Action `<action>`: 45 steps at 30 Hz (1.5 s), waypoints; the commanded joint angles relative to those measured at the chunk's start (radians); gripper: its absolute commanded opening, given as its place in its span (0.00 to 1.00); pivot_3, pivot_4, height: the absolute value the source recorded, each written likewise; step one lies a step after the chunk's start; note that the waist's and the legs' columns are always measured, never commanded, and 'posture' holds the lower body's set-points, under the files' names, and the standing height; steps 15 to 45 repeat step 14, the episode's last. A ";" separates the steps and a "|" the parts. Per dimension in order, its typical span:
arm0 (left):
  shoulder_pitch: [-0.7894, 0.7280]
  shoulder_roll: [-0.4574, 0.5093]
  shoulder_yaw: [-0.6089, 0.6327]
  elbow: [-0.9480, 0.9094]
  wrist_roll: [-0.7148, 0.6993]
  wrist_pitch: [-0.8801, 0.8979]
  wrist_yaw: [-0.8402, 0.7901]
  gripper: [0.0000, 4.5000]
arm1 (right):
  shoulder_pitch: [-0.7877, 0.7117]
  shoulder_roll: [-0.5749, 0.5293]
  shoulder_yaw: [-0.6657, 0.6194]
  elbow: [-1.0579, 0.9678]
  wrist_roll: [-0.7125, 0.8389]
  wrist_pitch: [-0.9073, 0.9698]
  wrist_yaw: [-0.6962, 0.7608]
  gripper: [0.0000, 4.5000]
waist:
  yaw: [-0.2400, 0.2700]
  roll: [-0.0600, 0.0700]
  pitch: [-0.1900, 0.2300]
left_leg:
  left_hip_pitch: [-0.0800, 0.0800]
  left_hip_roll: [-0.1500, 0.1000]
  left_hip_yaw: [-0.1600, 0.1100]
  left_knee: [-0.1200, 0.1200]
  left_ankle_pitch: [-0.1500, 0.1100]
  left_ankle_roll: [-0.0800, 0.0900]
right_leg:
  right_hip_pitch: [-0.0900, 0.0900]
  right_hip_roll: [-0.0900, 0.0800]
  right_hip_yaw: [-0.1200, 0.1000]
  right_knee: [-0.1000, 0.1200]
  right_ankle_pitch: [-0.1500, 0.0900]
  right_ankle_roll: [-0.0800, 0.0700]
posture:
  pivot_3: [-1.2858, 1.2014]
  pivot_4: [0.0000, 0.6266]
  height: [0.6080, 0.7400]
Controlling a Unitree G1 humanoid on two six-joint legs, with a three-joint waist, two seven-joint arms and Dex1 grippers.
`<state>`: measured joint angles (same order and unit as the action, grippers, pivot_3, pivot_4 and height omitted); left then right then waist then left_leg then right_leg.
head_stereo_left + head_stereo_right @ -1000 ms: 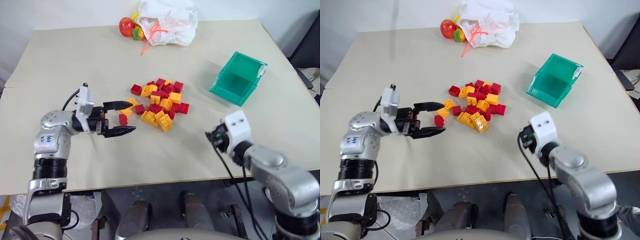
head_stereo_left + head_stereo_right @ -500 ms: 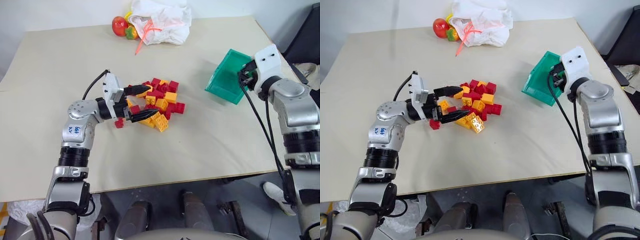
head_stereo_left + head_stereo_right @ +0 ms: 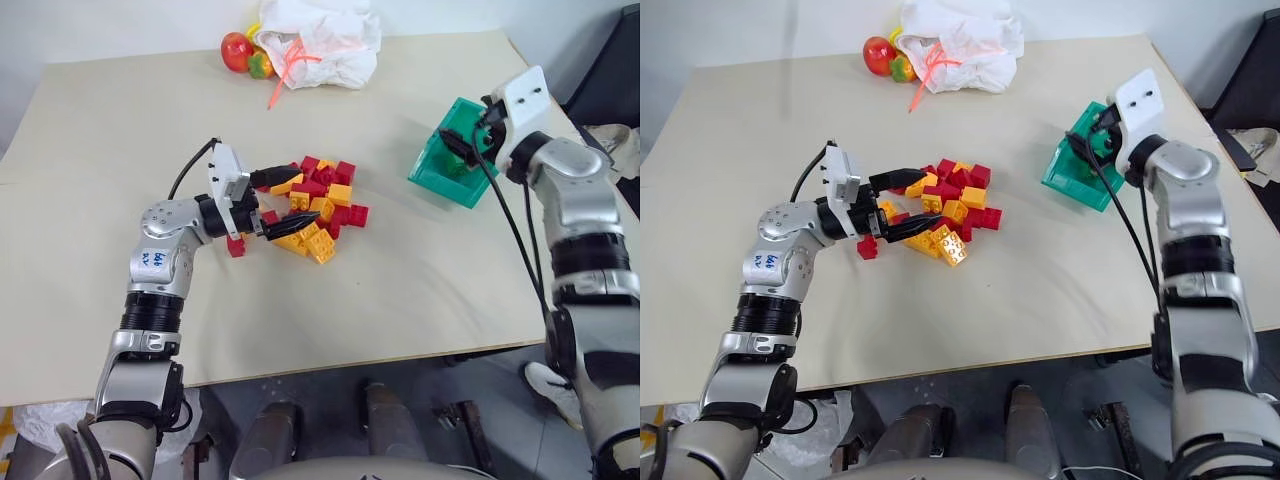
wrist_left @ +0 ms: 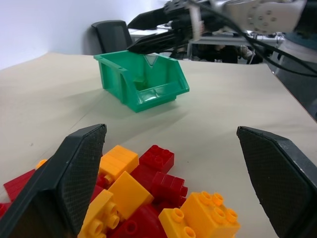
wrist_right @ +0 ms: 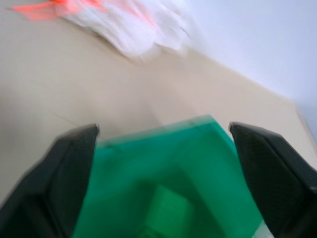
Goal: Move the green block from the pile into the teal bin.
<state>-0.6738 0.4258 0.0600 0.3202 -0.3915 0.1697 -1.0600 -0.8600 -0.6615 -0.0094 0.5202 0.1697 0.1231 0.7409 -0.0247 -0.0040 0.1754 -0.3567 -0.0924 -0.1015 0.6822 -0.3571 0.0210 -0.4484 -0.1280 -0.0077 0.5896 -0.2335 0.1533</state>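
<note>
The right gripper (image 3: 1087, 147) hangs over the teal bin (image 3: 452, 176) at the far right of the bench (image 3: 400, 280), its two black fingers spread wide with nothing between them. Seen from its own wrist, the bin sits directly beneath those open jaws, and a lighter green blocky shape lies on the bin's floor, blurred, so I cannot say for sure that it is the green block (image 5: 166, 208), though nothing else of that colour lies anywhere on the bench. The bin rests with its sloped open front toward the pile (image 3: 315, 205), well apart from it. The left gripper (image 3: 288, 198) reaches level across the bench from the left, its jaws also spread wide and empty, one finger above the far-left edge of the pile and the other lower, against the yellow-orange bricks at the front. The pile itself is a loose heap of red and yellow-orange studded bricks around the bench's middle, and one red brick (image 3: 236, 246) lies alone just to its left, below the left wrist. At the far edge of the bench a crumpled white bag (image 3: 322, 38) with an orange tie sits beside a red toy fruit (image 3: 238, 51).
</note>
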 commanded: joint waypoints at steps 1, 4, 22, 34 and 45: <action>0.064 0.062 0.060 -0.057 -0.050 0.036 -0.022 1.00 | 0.199 -0.092 -0.038 -0.302 0.117 0.083 0.191 0.98 | 0.001 0.000 0.000 | 0.000 0.000 0.000 0.000 0.000 0.000 | 0.000 0.000 0.000 0.000 0.000 0.000 | 0.52 0.24 1.00; 0.136 0.135 0.098 -0.088 -0.067 0.084 -0.033 1.00 | 0.408 -0.172 -0.077 -0.467 0.223 0.116 0.353 0.98 | 0.003 0.001 0.000 | -0.002 -0.001 0.001 0.000 -0.001 0.001 | 0.000 -0.001 -0.001 -0.001 0.000 0.000 | 0.52 0.24 1.00; 0.230 0.258 0.204 0.050 -0.060 -0.074 -0.135 1.00 | 0.521 -0.171 -0.115 -0.379 0.223 -0.022 0.456 0.98 | 0.002 0.001 0.001 | 0.005 0.000 0.003 0.002 0.001 -0.001 | 0.003 -0.001 0.001 0.001 0.001 -0.002 | 0.52 0.24 1.00; 0.230 0.258 0.204 0.050 -0.060 -0.074 -0.135 1.00 | 0.521 -0.171 -0.115 -0.379 0.223 -0.022 0.456 0.98 | 0.002 0.001 0.001 | 0.005 0.000 0.003 0.002 0.001 -0.001 | 0.003 -0.001 0.001 0.001 0.001 -0.002 | 0.52 0.24 1.00; 0.230 0.258 0.204 0.050 -0.060 -0.074 -0.135 1.00 | 0.521 -0.171 -0.115 -0.379 0.223 -0.022 0.456 0.98 | 0.002 0.001 0.001 | 0.005 0.000 0.003 0.002 0.001 -0.001 | 0.003 -0.001 0.001 0.001 0.001 -0.002 | 0.52 0.24 1.00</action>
